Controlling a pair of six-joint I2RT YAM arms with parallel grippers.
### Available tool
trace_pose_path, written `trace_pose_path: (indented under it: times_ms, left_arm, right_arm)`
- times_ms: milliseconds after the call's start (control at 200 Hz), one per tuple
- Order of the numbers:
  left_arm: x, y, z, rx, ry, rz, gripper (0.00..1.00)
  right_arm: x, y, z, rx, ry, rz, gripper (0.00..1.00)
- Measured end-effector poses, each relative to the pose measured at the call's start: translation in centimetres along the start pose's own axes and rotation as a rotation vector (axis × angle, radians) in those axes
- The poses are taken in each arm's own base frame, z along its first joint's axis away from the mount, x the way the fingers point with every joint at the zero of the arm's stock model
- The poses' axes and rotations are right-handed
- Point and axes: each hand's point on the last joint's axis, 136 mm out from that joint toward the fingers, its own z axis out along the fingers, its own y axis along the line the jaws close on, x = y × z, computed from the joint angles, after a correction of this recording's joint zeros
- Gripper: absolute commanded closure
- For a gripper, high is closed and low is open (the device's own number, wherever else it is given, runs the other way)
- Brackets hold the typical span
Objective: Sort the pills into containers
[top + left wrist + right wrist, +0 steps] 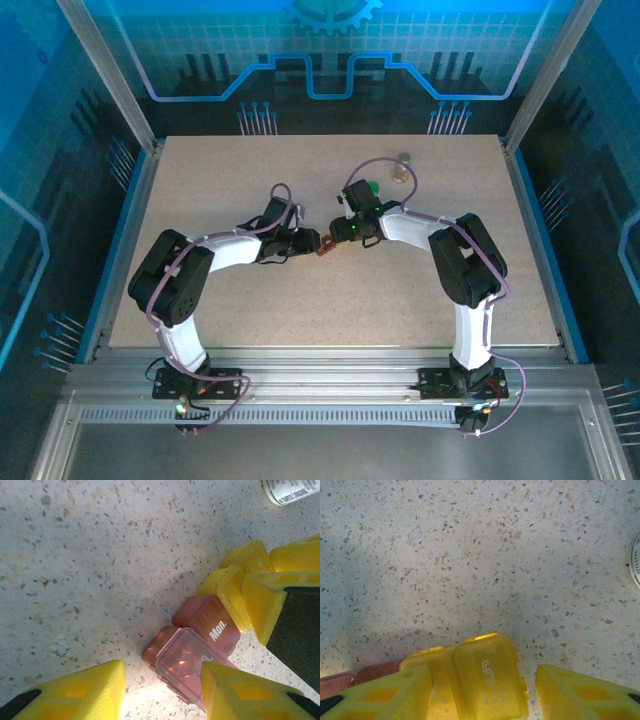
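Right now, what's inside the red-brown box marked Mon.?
The red-brown box is translucent, but only glare and a reddish blur show through; no pill can be made out. The left end effector covers its lower right corner.

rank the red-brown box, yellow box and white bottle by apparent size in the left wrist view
1. red-brown box, nearest the camera
2. yellow box, partly covered
3. white bottle, cut off at the frame edge, so unsure

Speckled beige counter (300, 300), bounded by an aluminium frame (330, 385) and blue-lit panels (200, 50) bearing a gear motif, with a small labelled bottle (402, 170) standing near its far edge, right of centre.
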Motion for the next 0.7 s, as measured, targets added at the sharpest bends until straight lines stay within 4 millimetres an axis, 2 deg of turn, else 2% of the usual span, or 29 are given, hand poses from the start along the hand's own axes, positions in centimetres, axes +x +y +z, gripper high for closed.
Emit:
trace_pose_path:
  times_ms: [220,700]
  left_arm:
    - [1.2,-0.1,1.0,-0.004,0.030,0.003,0.57]
    - [1.0,-0.4,1.6,0.014,0.020,0.011,0.63]
  right_arm:
    - [-0.1,-0.1,0.0,-0.002,-0.001,0.006,0.43]
    - [-0.2,-0.1,0.1,-0.007,-0.009,0.011,0.43]
